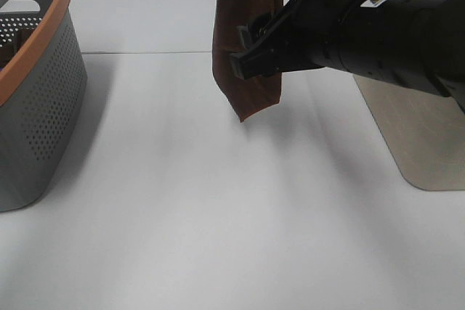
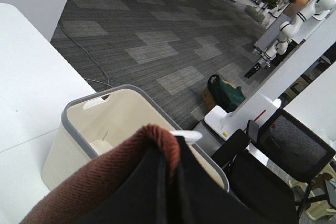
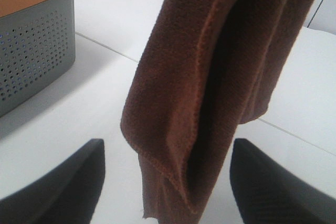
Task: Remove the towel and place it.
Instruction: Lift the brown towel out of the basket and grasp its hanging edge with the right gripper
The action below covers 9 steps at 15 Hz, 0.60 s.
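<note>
The dark reddish-brown towel (image 1: 247,41) hangs folded in the air above the white table, its lower corner well above the surface. My left gripper (image 2: 170,182) holds its top fold (image 2: 105,182) from the side and is shut on it; in the exterior view this gripper is cut off by the top edge. My right gripper (image 1: 245,47) reaches in from the right at the towel's mid-height. Its jaws are open, and the towel (image 3: 210,77) hangs just ahead of them, between the two fingertips (image 3: 79,177). A small white tag shows at the top fold.
A grey perforated basket with an orange rim (image 1: 51,27) stands at the table's left edge and also shows in the right wrist view (image 3: 31,35). A beige basket with a grey rim (image 2: 131,95) stands at the right (image 1: 421,128). A seam crosses the white table (image 1: 145,52).
</note>
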{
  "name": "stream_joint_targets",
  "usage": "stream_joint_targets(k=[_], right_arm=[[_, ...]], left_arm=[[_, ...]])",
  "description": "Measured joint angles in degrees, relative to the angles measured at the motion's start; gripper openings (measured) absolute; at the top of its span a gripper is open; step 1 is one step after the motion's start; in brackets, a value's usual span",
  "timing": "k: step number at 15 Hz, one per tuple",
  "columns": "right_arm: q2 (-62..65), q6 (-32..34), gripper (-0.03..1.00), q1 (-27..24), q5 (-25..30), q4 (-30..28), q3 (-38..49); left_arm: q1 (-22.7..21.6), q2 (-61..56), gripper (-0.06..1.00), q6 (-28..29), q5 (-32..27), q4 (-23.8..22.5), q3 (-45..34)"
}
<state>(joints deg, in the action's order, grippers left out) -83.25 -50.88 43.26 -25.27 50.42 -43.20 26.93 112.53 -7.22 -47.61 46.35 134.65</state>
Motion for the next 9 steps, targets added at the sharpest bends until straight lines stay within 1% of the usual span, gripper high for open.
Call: stream_joint_targets(k=[4,6,7,9], right_arm=[[-2.06,0.06,0.63,0.06,3.04,-1.43,-2.29],[-2.06,0.06,0.61,0.06,3.04,-1.72,-2.58],[-2.06,0.06,0.56,0.06,4.87,-2.01,-2.75],[-2.06,0.06,0.51,0.06,5.84,-2.12,-2.75]], left_arm=[[0.00,0.00,0.00,0.00,-0.11,0.06,0.00],[0.00,0.00,0.00,0.00,-0.11,0.06,0.00],[0.00,0.00,0.00,0.00,-0.06,0.06,0.00],[0.00,0.00,0.00,0.00,0.34,0.06,0.00]])
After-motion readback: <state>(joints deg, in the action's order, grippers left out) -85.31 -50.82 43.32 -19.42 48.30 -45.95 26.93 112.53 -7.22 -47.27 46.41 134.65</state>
